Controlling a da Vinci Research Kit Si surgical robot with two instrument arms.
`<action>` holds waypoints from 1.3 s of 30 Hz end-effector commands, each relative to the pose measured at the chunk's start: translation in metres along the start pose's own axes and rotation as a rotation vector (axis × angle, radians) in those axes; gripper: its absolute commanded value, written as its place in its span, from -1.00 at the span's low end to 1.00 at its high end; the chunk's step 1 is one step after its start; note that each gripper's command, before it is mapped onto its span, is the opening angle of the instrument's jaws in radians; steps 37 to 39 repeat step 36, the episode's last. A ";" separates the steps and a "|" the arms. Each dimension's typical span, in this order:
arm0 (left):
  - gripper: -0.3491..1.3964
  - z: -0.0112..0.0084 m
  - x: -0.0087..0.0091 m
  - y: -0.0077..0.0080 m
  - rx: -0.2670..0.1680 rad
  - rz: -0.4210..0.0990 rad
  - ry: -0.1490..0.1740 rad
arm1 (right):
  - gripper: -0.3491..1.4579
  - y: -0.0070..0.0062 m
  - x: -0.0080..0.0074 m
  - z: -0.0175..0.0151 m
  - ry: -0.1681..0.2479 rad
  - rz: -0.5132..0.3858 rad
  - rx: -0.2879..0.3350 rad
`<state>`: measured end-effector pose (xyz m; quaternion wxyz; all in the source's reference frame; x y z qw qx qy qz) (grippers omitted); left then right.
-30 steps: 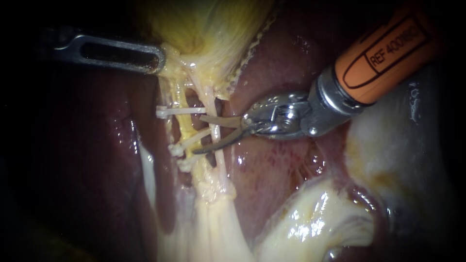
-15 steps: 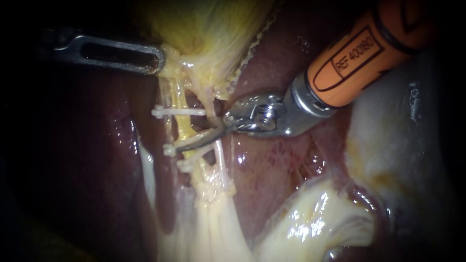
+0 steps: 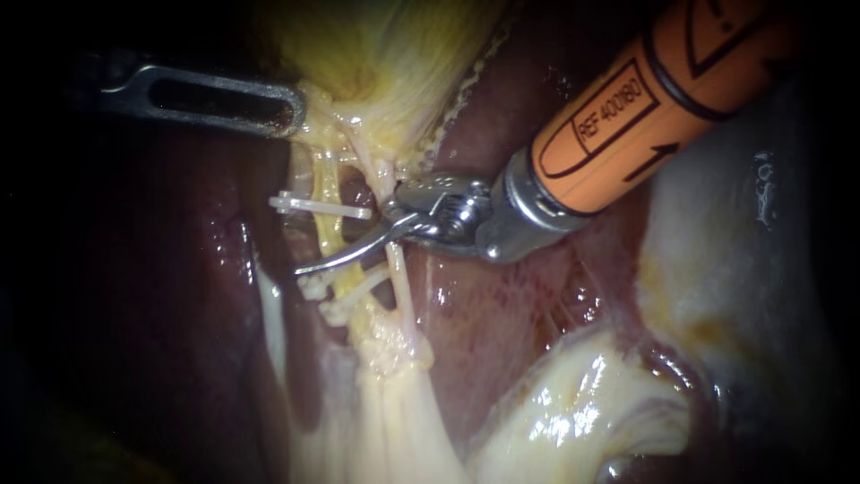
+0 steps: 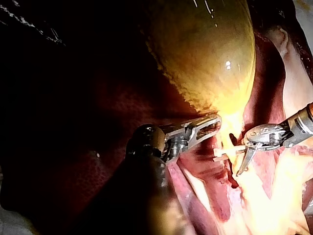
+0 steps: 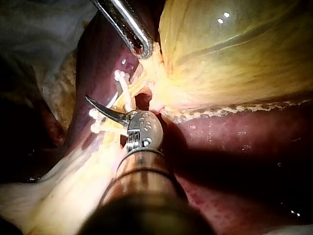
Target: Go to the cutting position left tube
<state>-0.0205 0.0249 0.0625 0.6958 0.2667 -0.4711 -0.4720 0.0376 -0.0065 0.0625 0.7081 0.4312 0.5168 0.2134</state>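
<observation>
The left tube point(image 3: 328, 208) is a yellow strand that carries one white clip point(image 3: 318, 206) above and two clips point(image 3: 315, 285) below. My right instrument point(image 3: 345, 251) comes in from the upper right on an orange shaft. Its curved blades are open. One blade crosses in front of the left tube, between the upper clip and the lower ones, and the other is hidden behind the tissue. The pale right tube point(image 3: 397, 273) runs just under the blades' hinge. My left instrument point(image 3: 291, 109) is shut on the neck of the gallbladder point(image 3: 385, 54) and holds it taut.
Dark red liver point(image 3: 502, 305) lies on both sides of the tubes. Pale fatty tissue point(image 3: 573, 412) bulges low on the right. In the right wrist view the blade tip point(image 5: 89, 99) sits between the clips, with the other instrument's jaw point(image 5: 128, 27) ahead of it.
My right instrument has moved left across the right tube, and its blade now reaches over the left tube. The upper clip has shifted slightly left. The left instrument has not moved.
</observation>
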 end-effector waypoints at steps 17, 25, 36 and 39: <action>-1.00 -0.0001 0.0000 0.0000 0.001 0.000 0.000 | 0.57 -0.0023 0.0024 0.0010 0.085 0.036 0.043; -1.00 -0.0001 0.0000 0.0000 0.001 0.000 0.001 | 0.58 -0.0043 0.0047 0.0001 0.112 0.055 0.064; -1.00 -0.0001 0.0000 0.0001 0.001 0.000 0.001 | 0.57 -0.0042 0.0043 0.0000 0.111 0.070 0.066; -1.00 -0.0001 0.0000 0.0001 0.001 0.000 0.001 | 0.57 -0.0042 0.0043 0.0000 0.111 0.070 0.066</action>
